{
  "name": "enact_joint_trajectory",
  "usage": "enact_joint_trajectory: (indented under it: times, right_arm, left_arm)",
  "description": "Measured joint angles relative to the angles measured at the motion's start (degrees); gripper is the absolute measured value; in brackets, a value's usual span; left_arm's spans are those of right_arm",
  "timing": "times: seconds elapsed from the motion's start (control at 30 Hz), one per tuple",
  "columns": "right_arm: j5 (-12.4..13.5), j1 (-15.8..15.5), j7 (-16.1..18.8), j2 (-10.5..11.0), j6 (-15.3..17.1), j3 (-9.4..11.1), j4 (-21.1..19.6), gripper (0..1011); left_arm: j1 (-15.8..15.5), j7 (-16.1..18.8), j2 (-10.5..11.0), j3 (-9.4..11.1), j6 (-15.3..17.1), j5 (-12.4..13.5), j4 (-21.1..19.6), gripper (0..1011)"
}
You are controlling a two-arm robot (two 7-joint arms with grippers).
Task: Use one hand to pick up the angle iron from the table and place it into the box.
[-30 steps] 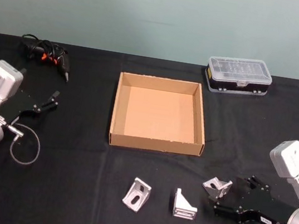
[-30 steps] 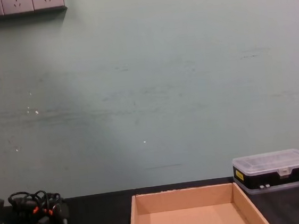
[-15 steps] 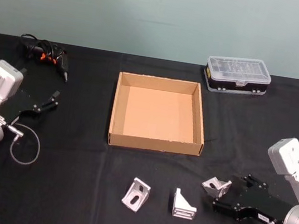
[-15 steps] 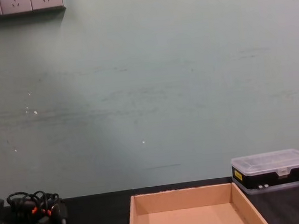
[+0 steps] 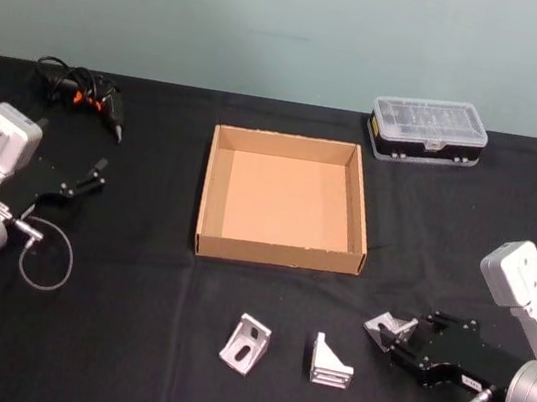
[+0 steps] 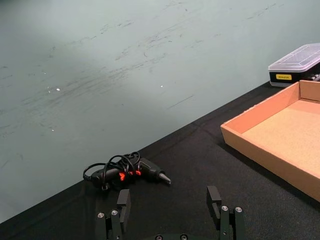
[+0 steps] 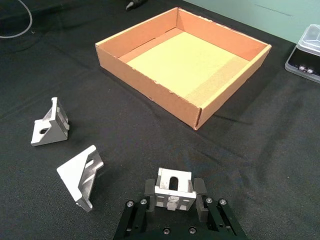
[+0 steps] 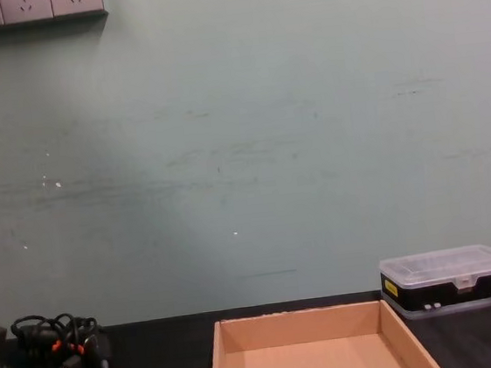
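Observation:
Three silver angle irons lie on the black table [image 5: 136, 272] in front of the tan cardboard box [image 5: 278, 254]. My right gripper [image 5: 397, 339] rests low on the table with its fingers [image 7: 149, 192] pressed against both sides of the rightmost angle iron [image 7: 173, 185], which still sits on the cloth. The other two angle irons [image 5: 246, 341] [image 5: 330, 364] lie free to its left. The inside of the box [image 7: 150, 82] is bare. My left gripper [image 6: 169, 212] hovers open at the table's left side, holding nothing.
A black case with a clear lid [image 5: 427, 132] stands behind the box to the right. A black glue gun with coiled cables [image 5: 82, 92] lies at the back left. A grey cable loop [image 5: 41, 268] hangs by the left arm.
My right gripper has closed on the rightmost angle iron and now has its fingers on both sides of it. The left arm has stayed put.

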Motion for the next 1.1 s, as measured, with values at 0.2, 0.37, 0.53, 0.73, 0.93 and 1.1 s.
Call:
enact_joint_trajectory:
  times: [0.2, 0.37, 0.53, 0.73, 0.93, 1.1]
  right_arm:
    - [-0.08, -0.12, -0.04, -0.19, 0.01, 0.22, -0.04, 457]
    - [-0.07, -0.27, -0.12, -0.3, 0.06, 0.5, -0.31, 457]
    - [0.11, -0.46, -0.22, -0.07, -0.09, 1.28, -1.51, 457]
    - [0.29, 0.28, -0.32, -0.02, -0.99, 2.29, -2.47, 457]
    - [0.3, 3.2, -0.02, -0.55, -2.02, 2.49, -2.72, 457]
    - [-0.24, 7.5, 0.6, -1.73, -3.14, 1.56, -1.36, 457]
  left_arm:
    - [0.0, 0.0, 0.0, 0.0, 0.0, 0.0, 0.0, 1000]
    - [0.0, 0.0, 0.0, 0.0, 0.0, 0.0, 0.0, 1000]
    - [0.0, 0.0, 0.0, 0.0, 0.0, 0.0, 0.0, 1000]
    - [0.0, 0.0, 0.0, 0.0, 0.0, 0.0, 0.0, 1000]
    - [0.0, 0.0, 0.0, 0.0, 0.0, 0.0, 0.0, 1000]
    - [0.0, 0.0, 0.0, 0.0, 0.0, 0.0, 0.0, 1000]
